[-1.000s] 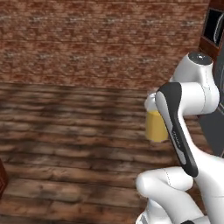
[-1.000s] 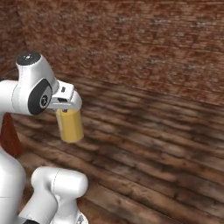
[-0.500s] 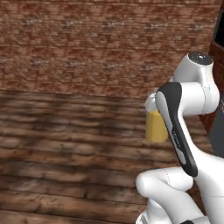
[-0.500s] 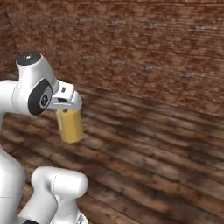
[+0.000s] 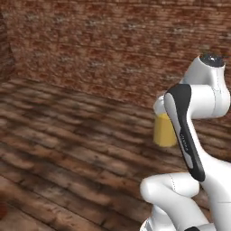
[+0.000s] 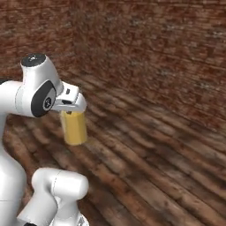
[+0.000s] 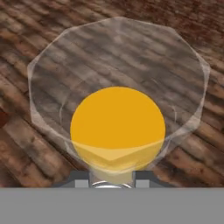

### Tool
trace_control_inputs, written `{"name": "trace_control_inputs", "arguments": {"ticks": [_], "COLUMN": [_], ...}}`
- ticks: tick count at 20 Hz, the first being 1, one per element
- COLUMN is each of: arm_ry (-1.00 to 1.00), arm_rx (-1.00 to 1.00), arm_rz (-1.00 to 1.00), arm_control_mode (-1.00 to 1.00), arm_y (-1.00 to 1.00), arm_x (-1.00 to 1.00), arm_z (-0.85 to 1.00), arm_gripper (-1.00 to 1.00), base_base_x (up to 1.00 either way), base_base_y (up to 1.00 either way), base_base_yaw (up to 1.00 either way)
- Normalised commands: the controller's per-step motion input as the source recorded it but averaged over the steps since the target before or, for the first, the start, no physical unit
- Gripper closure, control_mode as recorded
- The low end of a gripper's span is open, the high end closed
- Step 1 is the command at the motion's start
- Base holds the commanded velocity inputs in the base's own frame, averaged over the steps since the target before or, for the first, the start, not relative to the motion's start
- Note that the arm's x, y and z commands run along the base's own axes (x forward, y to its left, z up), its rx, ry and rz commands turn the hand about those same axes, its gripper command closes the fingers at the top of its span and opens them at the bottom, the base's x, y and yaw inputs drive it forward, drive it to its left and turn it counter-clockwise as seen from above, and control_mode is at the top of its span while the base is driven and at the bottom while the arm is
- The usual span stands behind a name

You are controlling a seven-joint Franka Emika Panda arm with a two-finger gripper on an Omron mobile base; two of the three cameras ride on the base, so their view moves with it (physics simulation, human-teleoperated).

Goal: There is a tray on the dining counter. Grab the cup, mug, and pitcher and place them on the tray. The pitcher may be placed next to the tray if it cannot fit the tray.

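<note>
A: Where is the pitcher [image 6: 74,128]?

B: Off the ground, hanging under the hand. In the right base view it sits just below the white wrist, upright or close to it, with orange-yellow liquid filling the part that shows. Wooden floor [image 6: 150,154] beneath it, well apart.

A: And from the other side?

B: Left base view: the pitcher [image 5: 164,131] is partly hidden behind the dark-striped forearm. Only its yellow body peeks out to the left of the arm. Brick wall [image 5: 113,49] behind.

A: State of the gripper [image 7: 114,179]?

B: Clamped on the pitcher at the rim. In the hand view the two dark fingertips [image 7: 78,180] stand at the bottom edge, close on either side of the near glass wall. The jaws are narrowly apart, with glass between them.

A: What does the hand view give of the pitcher itself?

B: Looking straight down into it. Clear faceted rim, wide, and a round orange disc of liquid [image 7: 117,127] lower in the glass. Floor planks show through the clear wall all round.

A: Anything else near?

B: Brick wall [image 6: 167,48] meets the floor in a corner at upper left of the right base view. A small reddish patch at the bottom left edge of the left base view; cannot tell what it is.
</note>
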Motion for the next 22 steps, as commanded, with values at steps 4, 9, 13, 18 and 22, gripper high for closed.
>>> {"name": "trace_control_inputs", "arguments": {"ticks": [4, 9, 13, 18, 22], "arm_ry": [0.0, 0.0, 0.0, 0.0, 0.0], "arm_rx": [0.0, 0.0, 0.0, 0.0, 0.0], "arm_rz": [0.0, 0.0, 0.0, 0.0, 0.0], "arm_control_mode": [1.0, 1.0, 1.0, 1.0, 1.0], "arm_y": [0.0, 0.0, 0.0, 0.0, 0.0], "arm_x": [0.0, 0.0, 0.0, 0.0, 0.0], "arm_z": [0.0, 0.0, 0.0, 0.0, 0.0], "arm_gripper": [1.0, 1.0, 1.0, 1.0, 1.0], "base_base_x": [1.0, 1.0, 1.0, 1.0, 1.0], "base_base_y": [-0.24, -0.27, -0.37, -0.42, -0.45], "base_base_yaw": [0.86, 0.87, 0.82, 0.81, 0.81]}}
